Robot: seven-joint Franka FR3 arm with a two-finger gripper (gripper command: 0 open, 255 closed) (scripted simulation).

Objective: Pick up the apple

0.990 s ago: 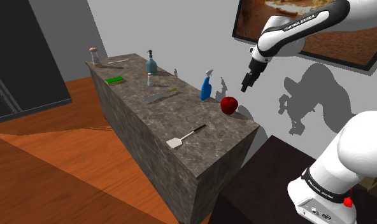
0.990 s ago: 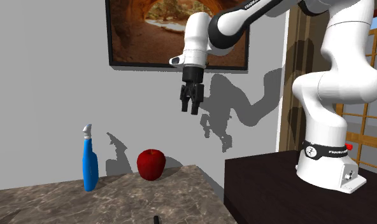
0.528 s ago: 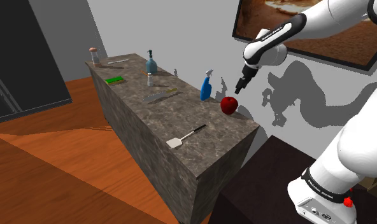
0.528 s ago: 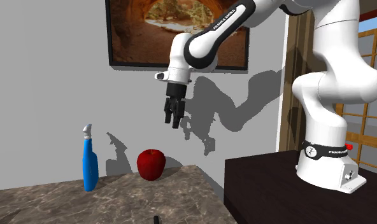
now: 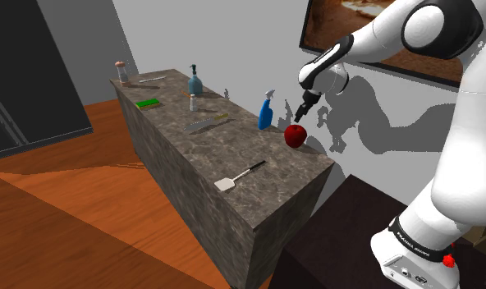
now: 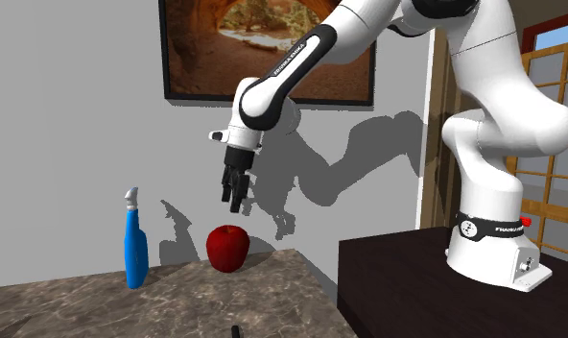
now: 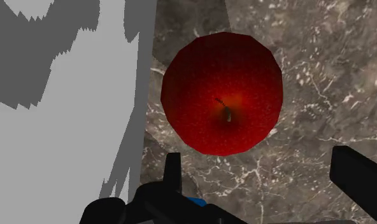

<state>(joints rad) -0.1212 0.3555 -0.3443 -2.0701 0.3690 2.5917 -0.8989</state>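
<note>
Hovers just above the red apple (image 7: 222, 93) on the marbled desk (image 7: 308, 95) with tool (image 7: 260, 164) spread wide, clasping nothing, touching nothing.

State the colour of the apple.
The apple is deep red; the wrist view shows it best.

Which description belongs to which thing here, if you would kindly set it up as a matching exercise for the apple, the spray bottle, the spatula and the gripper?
Column 1
1. apple
2. spray bottle
3. spatula
4. gripper

Column 2
A. open, hovering, touching nothing
B. lying flat on the counter, pale blade and dark handle
C. blue, upright, with a grey trigger head
D. red, resting on the counter just below the gripper

Pairs: 1-D, 2-C, 3-B, 4-A
</note>
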